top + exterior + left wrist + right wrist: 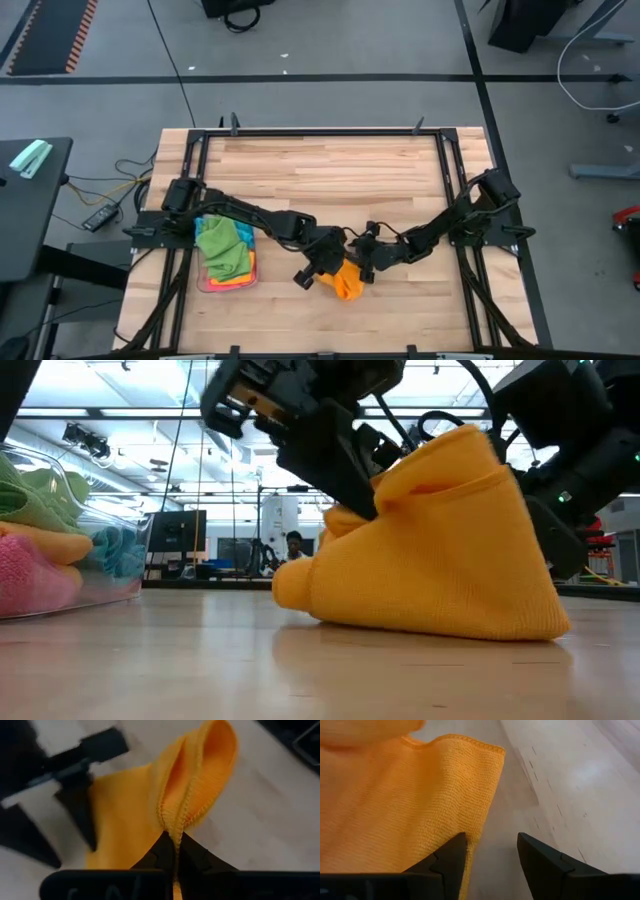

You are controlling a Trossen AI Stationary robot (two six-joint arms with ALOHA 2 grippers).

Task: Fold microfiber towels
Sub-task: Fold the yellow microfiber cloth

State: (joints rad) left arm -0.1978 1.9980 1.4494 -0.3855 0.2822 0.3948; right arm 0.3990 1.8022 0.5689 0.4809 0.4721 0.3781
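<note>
Near the front edge of the wooden counter (pixel 330 170), the orange towel (pixel 347 283) sits bunched, its lower part on the wood and 1 hemmed fold lifted. The left claw (pixel 172 851) pinches that raised hem tight. The right claw (pixel 492 851) stands apart, jaws wide, just beside the towel's edge, gripping nothing. Farther left, a clear tray (pixel 205 283) holds green, pink, orange and blue towels (pixel 222 250).
</note>
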